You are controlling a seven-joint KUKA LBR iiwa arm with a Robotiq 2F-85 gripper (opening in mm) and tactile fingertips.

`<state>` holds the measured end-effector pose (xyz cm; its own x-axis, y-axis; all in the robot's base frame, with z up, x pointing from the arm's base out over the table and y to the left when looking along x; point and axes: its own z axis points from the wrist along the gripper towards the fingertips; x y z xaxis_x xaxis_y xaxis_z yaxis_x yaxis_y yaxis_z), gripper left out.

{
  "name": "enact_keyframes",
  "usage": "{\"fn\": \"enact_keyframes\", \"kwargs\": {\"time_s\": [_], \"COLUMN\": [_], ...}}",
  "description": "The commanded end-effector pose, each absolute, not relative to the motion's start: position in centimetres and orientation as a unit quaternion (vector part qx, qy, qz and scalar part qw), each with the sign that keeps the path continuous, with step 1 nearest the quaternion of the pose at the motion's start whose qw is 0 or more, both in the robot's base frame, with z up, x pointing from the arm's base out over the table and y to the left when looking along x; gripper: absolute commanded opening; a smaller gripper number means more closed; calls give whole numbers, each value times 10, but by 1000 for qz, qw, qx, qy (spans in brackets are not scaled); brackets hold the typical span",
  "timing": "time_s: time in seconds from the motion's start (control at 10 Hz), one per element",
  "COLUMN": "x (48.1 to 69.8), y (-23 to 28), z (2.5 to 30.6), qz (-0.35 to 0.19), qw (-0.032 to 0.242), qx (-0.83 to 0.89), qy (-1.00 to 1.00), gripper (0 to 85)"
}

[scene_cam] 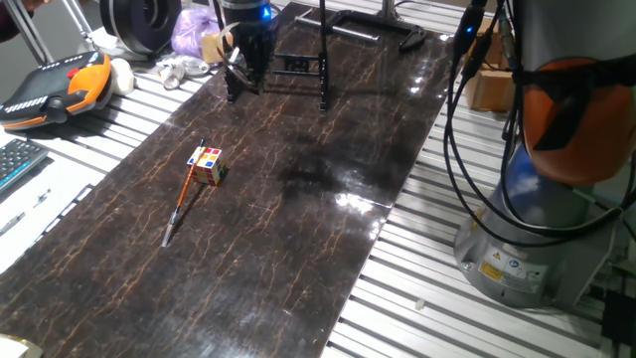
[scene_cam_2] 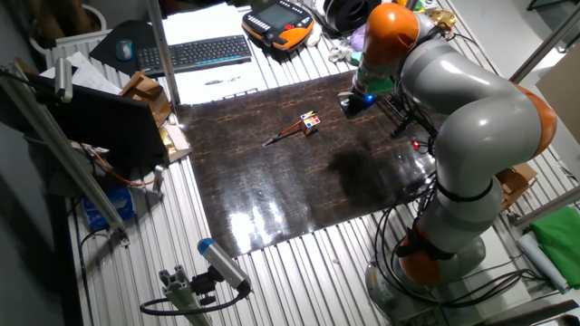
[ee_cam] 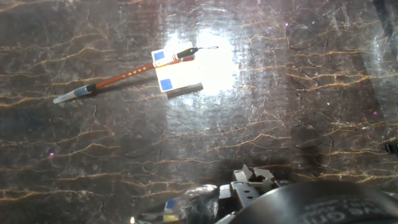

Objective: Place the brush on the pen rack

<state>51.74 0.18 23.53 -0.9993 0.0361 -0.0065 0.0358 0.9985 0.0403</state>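
One fixed view: the end effector (scene_cam: 241, 72) hangs at the far end of the worktop (scene_cam: 298, 229), just in front of the rack (scene_cam: 303, 65), holding nothing; how far its fingers are spread I cannot tell. The brush (scene_cam: 183, 204) leans well apart from it, its upper end resting on top of the cube (scene_cam: 208, 165). Its long axis runs from the cube toward the near left edge, grey tip nearest the camera.

Other fixed view: the step in hand is the reach. The brush (scene_cam_2: 284, 134) lies mid-worktop, cube (scene_cam_2: 310, 123) at its right end, tip pointing left. The arm has to cross from the rack side, so come down on the bare shaft away from the cube.

Hand view: the brush (ee_cam: 124, 76) runs from lower left to upper right, grey tip (ee_cam: 73, 94) at lower left, cord end over the cube (ee_cam: 174, 70). Turn the fingers across that axis and grip mid-shaft.
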Motion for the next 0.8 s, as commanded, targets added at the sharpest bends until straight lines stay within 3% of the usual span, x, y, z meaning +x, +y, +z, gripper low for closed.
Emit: {"fn": "enact_keyframes", "kwargs": {"time_s": [0.0, 0.7], "x": [518, 534], "y": [2, 28], "z": [235, 198], "qz": [20, 19], "qw": [3, 6], "qx": [18, 67], "qy": [1000, 998], "gripper": [7, 7]}}
